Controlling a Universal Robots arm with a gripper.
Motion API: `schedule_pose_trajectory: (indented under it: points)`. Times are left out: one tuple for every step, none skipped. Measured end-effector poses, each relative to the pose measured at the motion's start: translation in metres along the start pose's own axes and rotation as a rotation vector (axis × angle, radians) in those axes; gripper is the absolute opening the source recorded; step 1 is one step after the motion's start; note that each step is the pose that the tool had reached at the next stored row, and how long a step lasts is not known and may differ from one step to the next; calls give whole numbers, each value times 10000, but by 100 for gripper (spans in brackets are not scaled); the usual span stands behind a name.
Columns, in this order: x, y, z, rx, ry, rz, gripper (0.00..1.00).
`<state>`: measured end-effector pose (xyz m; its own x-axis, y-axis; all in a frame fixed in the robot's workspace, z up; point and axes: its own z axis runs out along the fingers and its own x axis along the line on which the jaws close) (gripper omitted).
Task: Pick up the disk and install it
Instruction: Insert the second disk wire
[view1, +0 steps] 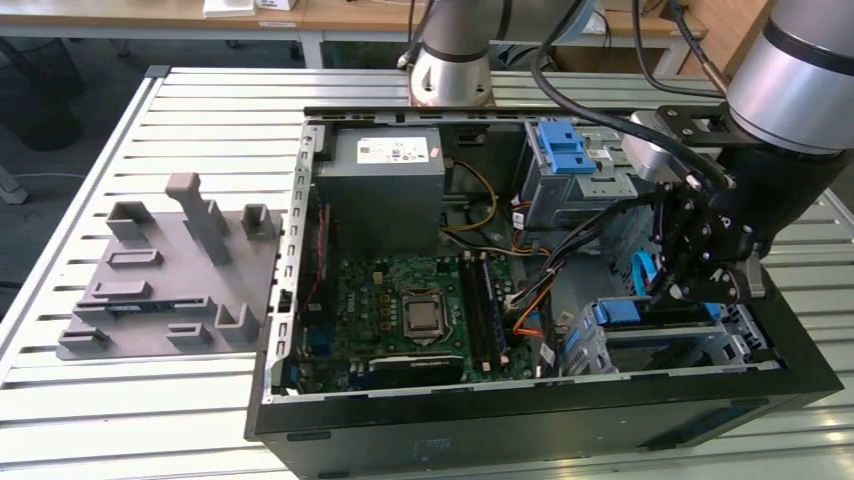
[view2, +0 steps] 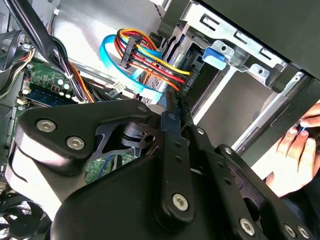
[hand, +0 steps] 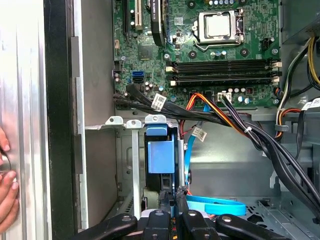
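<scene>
Underneath everything is a slatted metal table (view1: 160, 120), and an open computer case (view1: 534, 425) lies on its side on it with the motherboard (view1: 400, 300) facing up. Beside the case, toward the exterior view's left, sits a grey fixture plate (view1: 147, 285) with upright blocks. Behind the case the arm's base (view1: 447, 70) stands on the table, with wooden desks (view1: 347, 12) beyond it. A person's hand (hand: 5, 192) rests on the table just outside the case wall. Inside the case, a grey power-supply box (view1: 387, 170) fills the corner nearest the arm's base, and a metal drive cage (view1: 667, 350) occupies the opposite corner, next to the case's black front. The disk (hand: 161, 156) sits in a slot of that cage, and mostly its blue plastic end shows. The gripper (hand: 173, 195) hangs inside the case right above the cage, with its tips just beside the disk's blue end. I cannot tell whether they touch it. Its fingers (hand: 164, 197) are drawn together with barely a slit between them, and nothing visible is clamped there. A light blue ribbon cable (hand: 215, 205) curls along the case floor close to the tips.
</scene>
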<state>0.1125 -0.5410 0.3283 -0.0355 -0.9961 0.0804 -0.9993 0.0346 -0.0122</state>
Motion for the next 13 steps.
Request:
schedule_pose_trajectory:
  points:
    - [0, 0, 0, 0, 0, 0, 16]
    - [0, 0, 0, 0, 1, 0, 16]
    - [0, 0, 0, 0, 0, 0, 16]
    - [0, 0, 2, 0, -3, 0, 17]
    - [0, 0, 2, 0, -4, 0, 17]
    - [0, 0, 2, 0, -4, -1, 17]
    - [0, 0, 3, 0, -4, 0, 23]
    - [0, 0, 2, 0, -3, -1, 23]
    - [0, 0, 3, 1, -4, 0, 23]
    - [0, 0, 3, 1, -4, 0, 23]
    - [0, 0, 2, 1, -1, -1, 23]
    - [0, 0, 1, 0, 0, 0, 23]
    - [0, 0, 1, 0, 0, 0, 23]
